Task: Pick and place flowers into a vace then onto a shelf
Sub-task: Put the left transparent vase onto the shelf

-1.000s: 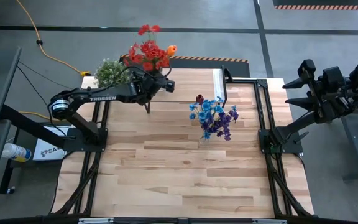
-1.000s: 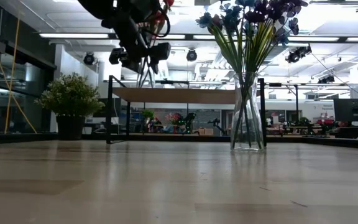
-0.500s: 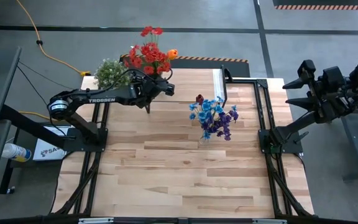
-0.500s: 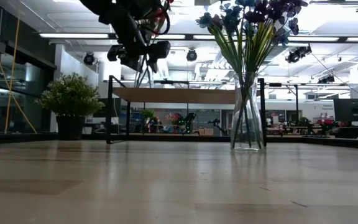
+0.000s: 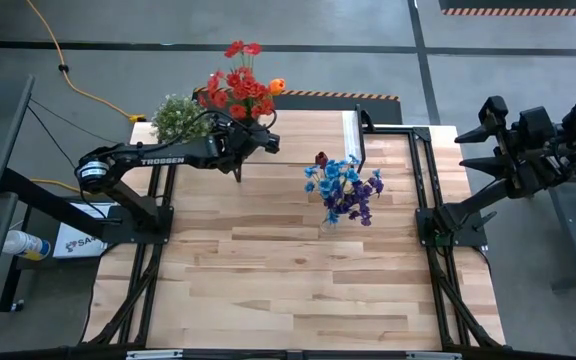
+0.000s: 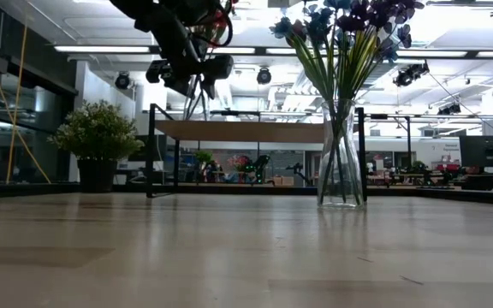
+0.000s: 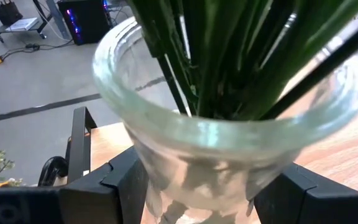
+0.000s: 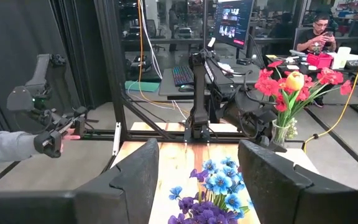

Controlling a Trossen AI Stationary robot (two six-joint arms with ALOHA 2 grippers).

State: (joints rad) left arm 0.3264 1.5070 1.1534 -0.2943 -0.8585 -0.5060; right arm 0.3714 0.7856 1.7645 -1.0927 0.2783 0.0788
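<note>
Seen from above: left gripper (image 5: pixel 251 138) clamped on a clear glass vase (image 7: pixel 229 149) of red flowers (image 5: pixel 236 85) with one orange tulip (image 5: pixel 277 86), held up in the air at the far left of the tabletop (image 5: pixel 298 270), just beside the bushy potted plant (image 5: pixel 176 117). Wrist view confirmed the grip: both dark fingers (image 7: pixel 114 186) pressed against the vase below its flared rim, green stems crowding the mouth.

Second vase (image 6: pixel 341 158) stood on the tabletop near the middle, filled with blue and purple flowers (image 5: pixel 346 188) and a small dark red bud (image 5: pixel 321 158). Shelf (image 6: pixel 246 130) sat at the far edge, red-flower vase at the plank's left part in the low view (white strip at its right end, seen from above).

Right gripper (image 5: pixel 480 135) parked well off to the right, clear of the tabletop, jaws apart and holding nothing. A person's sleeve and hand (image 8: pixel 58 138) showed beyond the frame in the right wrist view.

Step in hand, judging by the raised vase: carrying the red bunch to the shelf. Next move likely called for travel over the plank, vase kept upright, base lowered fully onto the wood before release. Top-heavy blooms a tipping risk.
</note>
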